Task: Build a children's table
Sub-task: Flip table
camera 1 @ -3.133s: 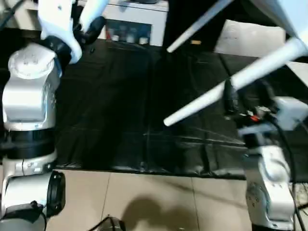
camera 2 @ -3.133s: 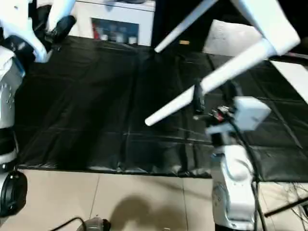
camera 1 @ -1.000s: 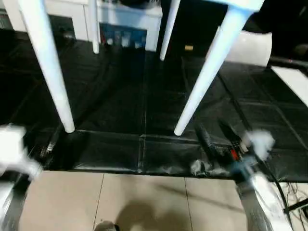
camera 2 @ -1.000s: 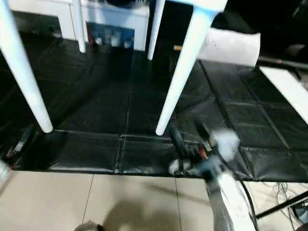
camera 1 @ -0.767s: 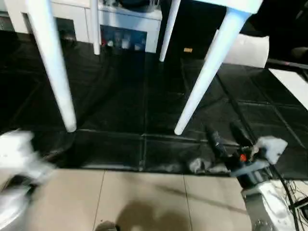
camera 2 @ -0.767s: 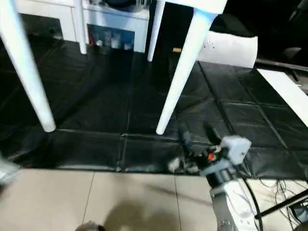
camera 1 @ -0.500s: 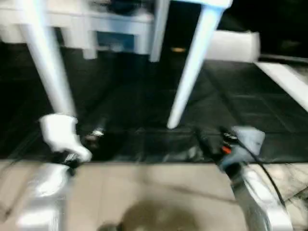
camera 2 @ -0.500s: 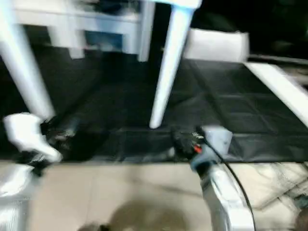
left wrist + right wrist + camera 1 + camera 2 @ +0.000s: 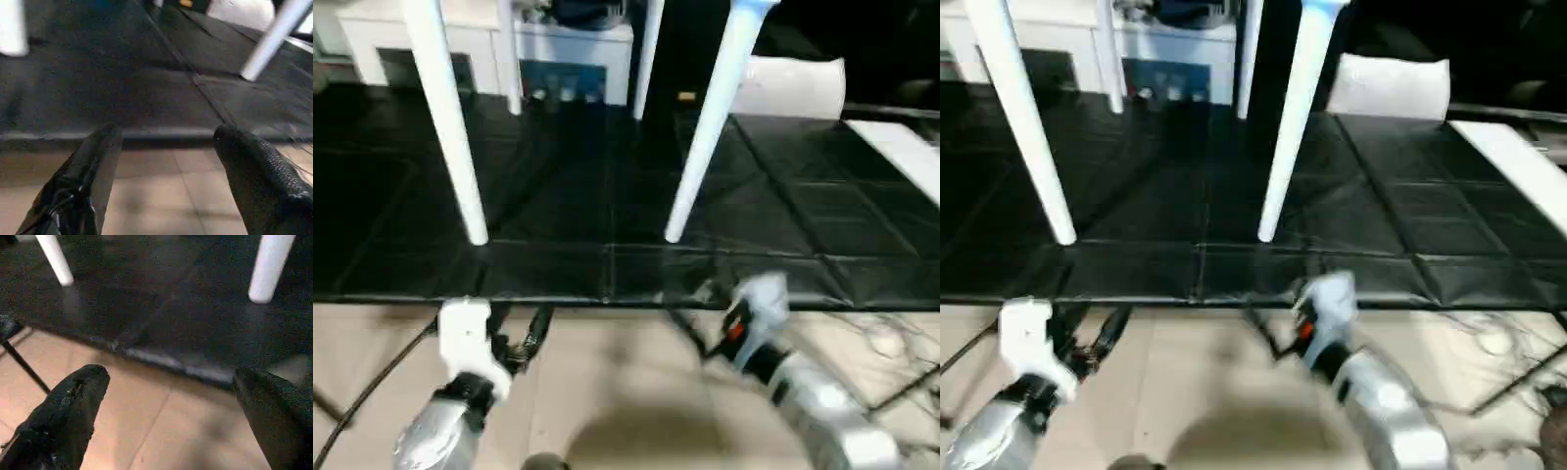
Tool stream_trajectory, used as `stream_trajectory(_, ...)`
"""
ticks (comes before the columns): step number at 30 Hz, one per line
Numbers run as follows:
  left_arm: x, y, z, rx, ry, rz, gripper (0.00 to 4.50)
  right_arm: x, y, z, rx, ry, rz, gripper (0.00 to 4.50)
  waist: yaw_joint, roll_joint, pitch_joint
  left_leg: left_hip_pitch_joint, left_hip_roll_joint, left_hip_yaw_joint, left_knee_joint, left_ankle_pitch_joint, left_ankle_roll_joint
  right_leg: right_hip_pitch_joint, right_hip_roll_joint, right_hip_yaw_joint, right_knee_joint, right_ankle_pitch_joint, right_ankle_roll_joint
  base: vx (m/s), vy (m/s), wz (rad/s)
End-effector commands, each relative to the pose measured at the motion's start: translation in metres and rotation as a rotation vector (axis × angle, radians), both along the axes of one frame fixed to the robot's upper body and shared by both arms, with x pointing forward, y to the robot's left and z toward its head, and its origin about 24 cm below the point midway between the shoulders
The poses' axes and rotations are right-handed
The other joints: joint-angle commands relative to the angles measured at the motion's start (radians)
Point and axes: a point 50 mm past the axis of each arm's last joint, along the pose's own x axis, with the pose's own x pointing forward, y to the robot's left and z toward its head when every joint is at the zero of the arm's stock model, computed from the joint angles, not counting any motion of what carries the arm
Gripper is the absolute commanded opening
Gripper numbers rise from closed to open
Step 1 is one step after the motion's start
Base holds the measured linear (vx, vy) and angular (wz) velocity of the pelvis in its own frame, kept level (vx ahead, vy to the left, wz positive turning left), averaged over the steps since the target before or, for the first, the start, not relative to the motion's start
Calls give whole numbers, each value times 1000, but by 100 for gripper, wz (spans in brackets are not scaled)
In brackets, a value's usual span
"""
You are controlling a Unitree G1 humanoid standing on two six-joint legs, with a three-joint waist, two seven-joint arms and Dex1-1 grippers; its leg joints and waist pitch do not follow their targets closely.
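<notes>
On black mat (image 9: pixel 558 196), apparently four white legs (image 9: pixel 445 117); both hands (image 9: pixel 166 142) (image 9: pixel 171 382) open, empty.

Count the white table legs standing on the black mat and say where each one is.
4. Near left leg and near right leg stand close to the black mat's front edge; far left leg and far right leg stand further back, between them. None seems hidden.

open mat (image 9: pixel 607 196) between upright table legs (image 9: pixel 700 122)
</notes>
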Motion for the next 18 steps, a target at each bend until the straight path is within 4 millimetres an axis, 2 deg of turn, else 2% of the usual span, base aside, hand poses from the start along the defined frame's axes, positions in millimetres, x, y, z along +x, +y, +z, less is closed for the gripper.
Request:
stream_trajectory(1, -7, -2, -3, 1, 14, 5, 347, -4, -4, -14, -3, 54, 6, 450, -12, 33, -26, -16, 82, -45, -128, -394, -70, 21, -86, 45, -113, -233, -104, 26, 58, -29)
stream_trajectory(2, -14, 1, -13, 16, 86, 59, 347, -6, -7, -29, -41, 98, 10, 450, -20, 24, -27, -24, 81, -45, -140, -368, -68, 27, -75, 31, -114, -193, -89, 15, 80, -29)
stream_trajectory(3, -15, 3, -16, 22, 108, 80, 347, -6, -7, -34, -59, 106, 11, 450, -25, 17, -23, -11, 84, -41, -137, -421, -84, 10, -80, 33, -126, -244, -90, 15, 80, -29)
stream_trajectory(4, -17, 6, -27, 25, 175, 112, 347, -6, -10, -45, -67, 159, -24, 450, -25, 13, -24, -4, 86, -38, -131, -435, -89, 1, -87, 40, -130, -269, -94, 3, 64, -10)
stream_trajectory(5, -19, 8, -34, 26, 218, 131, 375, -7, -11, -53, -67, 197, -48, 450, -26, 9, -21, 11, 85, -32, -118, -449, -92, -19, -101, 54, -145, -320, -105, 0, 0, 0)
stream_trajectory(7, -20, 12, -50, 34, 293, 157, 380, -7, -13, -67, -82, 246, -86, 450, -26, 3, -22, 9, 86, -25, -116, -410, -75, -21, -103, 61, -146, -353, -102, 0, 0, 0)
stream_trajectory(8, -21, 13, -63, 50, 343, 150, 385, -9, -14, -79, -88, 315, -107, 450, -28, 4, -27, 5, 86, -22, -117, -366, -68, -18, -98, 62, -141, -313, -102, 0, 0, 0)
stream_trajectory(9, -22, 14, -77, 70, 388, 141, 395, -13, -13, -91, -102, 371, -99, 450, -27, 6, -26, 7, 89, -18, -121, -341, -64, -21, -92, 63, -136, -250, -106, 0, 0, 0)
stream_trajectory(10, -22, 14, -77, 70, 388, 141, 395, -13, -13, -91, -102, 371, -99, 450, -26, 6, -26, 8, 90, -16, -121, -333, -59, -21, -90, 63, -134, -222, -109, 0, 0, 0)
stream_trajectory(11, -21, 16, -91, 81, 419, 153, 419, -17, -14, -104, -131, 415, -105, 450, -26, 3, -26, 12, 98, -11, -125, -340, -54, -23, -89, 64, -131, -177, -123, 0, 0, 0)
stream_trajectory(12, -20, 16, -93, 82, 423, 157, 422, -18, -14, -106, -137, 424, -110, 450, -27, 5, -24, 10, 95, -12, -125, -363, -57, -26, -90, 64, -131, -193, -127, 0, 0, 0)
stream_trajectory(13, -16, 15, -105, 81, 450, 162, 423, -21, -15, -117, -161, 471, -130, 450, -28, 5, -26, 11, 93, -10, -125, -389, -64, -27, -89, 64, -132, -214, -125, 0, 0, 0)
stream_trajectory(14, -12, 13, -114, 78, 468, 163, 425, -24, -18, -125, -176, 514, -165, 450, -27, 10, -33, 18, 90, -8, -119, -389, -66, -35, -94, 71, -135, -199, -137, 0, 0, 0)
stream_trajectory(15, -5, 9, -127, 66, 508, 166, 433, -29, -22, -139, -225, 576, -243, 450, -21, 26, -38, 17, 92, -11, -118, -369, -66, -31, -98, 71, -128, -165, -147, 0, 0, 0)
stream_trajectory(16, -3, 6, -132, 56, 532, 165, 442, -32, -24, -144, -244, 603, -276, 450, -27, 19, -36, 16, 88, -6, -118, -357, -66, -36, -95, 72, -131, -149, -152, 0, 0, 0)
stream_trajectory(17, -2, 2, -139, 41, 567, 162, 442, -36, -27, -150, -261, 634, -313, 450, -22, 14, -43, 13, 93, -5, -118, -303, -55, -26, -98, 71, -120, -83, -171, 0, 0, 0)
stream_trajectory(18, -3, 0, -142, 32, 588, 156, 442, -38, -28, -152, -269, 648, -326, 450, -21, 13, -48, 3, 99, -2, -117, -217, -35, -11, -100, 70, -106, 29, -192, 0, 0, 0)
